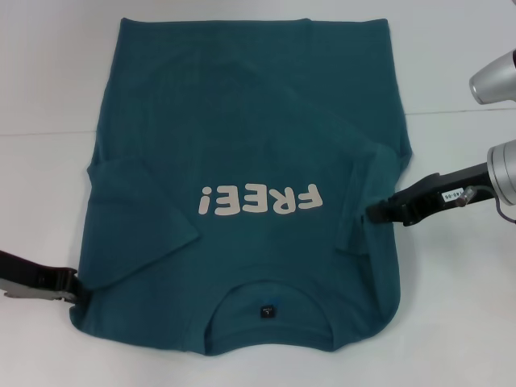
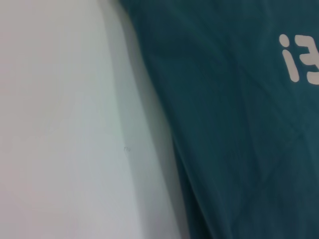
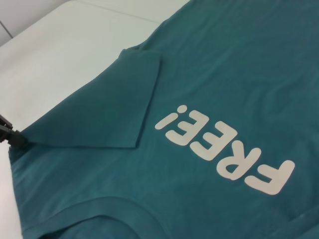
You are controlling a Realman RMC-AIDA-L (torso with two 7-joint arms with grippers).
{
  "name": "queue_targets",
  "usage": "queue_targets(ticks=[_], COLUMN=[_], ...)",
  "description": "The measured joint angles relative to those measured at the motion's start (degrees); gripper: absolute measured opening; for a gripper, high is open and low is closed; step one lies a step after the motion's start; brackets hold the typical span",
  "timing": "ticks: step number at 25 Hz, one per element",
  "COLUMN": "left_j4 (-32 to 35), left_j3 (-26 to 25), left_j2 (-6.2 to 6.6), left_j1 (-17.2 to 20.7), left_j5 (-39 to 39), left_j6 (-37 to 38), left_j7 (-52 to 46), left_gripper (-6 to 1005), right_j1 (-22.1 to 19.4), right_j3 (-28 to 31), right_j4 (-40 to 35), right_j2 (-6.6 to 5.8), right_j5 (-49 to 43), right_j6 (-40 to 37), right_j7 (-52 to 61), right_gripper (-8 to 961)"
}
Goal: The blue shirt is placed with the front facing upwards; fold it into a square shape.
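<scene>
The blue shirt (image 1: 242,137) lies flat with its front up, the white "FREE!" lettering (image 1: 262,200) on the chest and the collar with its small dark tag (image 1: 268,310) toward me. Both sleeves are folded inward over the body. My left gripper (image 1: 75,290) is at the near left shoulder corner, shut on the fabric where the left sleeve flap (image 3: 114,99) begins; the right wrist view shows that corner running into the left gripper (image 3: 11,135). My right gripper (image 1: 369,214) touches the folded right sleeve edge (image 1: 359,189). The left wrist view shows the shirt's side edge (image 2: 169,129) and part of the lettering.
The shirt rests on a white table (image 1: 40,89) whose bare surface shows on both sides of the cloth. The right arm's silver links (image 1: 496,76) hang over the table's right side. A seam in the tabletop (image 1: 459,109) runs across the far part.
</scene>
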Motion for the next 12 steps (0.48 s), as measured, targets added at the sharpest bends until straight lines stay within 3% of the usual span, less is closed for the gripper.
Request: queue_targets(ticks=[5, 12], left_j4=[-4.5, -6.6], left_j3=[-0.1, 0.0], left_j2=[-0.95, -2.01], left_j1=[2.0, 3.3], left_j5=[-0.2, -0.3], left_j6=[1.8, 3.8], left_j7=[1.2, 3.3], left_gripper=[38, 39], right_j1=[-0.1, -1.4], right_j3=[0.1, 0.0], right_j4=[-0.5, -4.3], right_j2=[0.18, 1.56], right_j5=[0.0, -0.2], right_j6=[-2.0, -3.6], right_j7=[-1.5, -2.2], right_gripper=[15, 15])
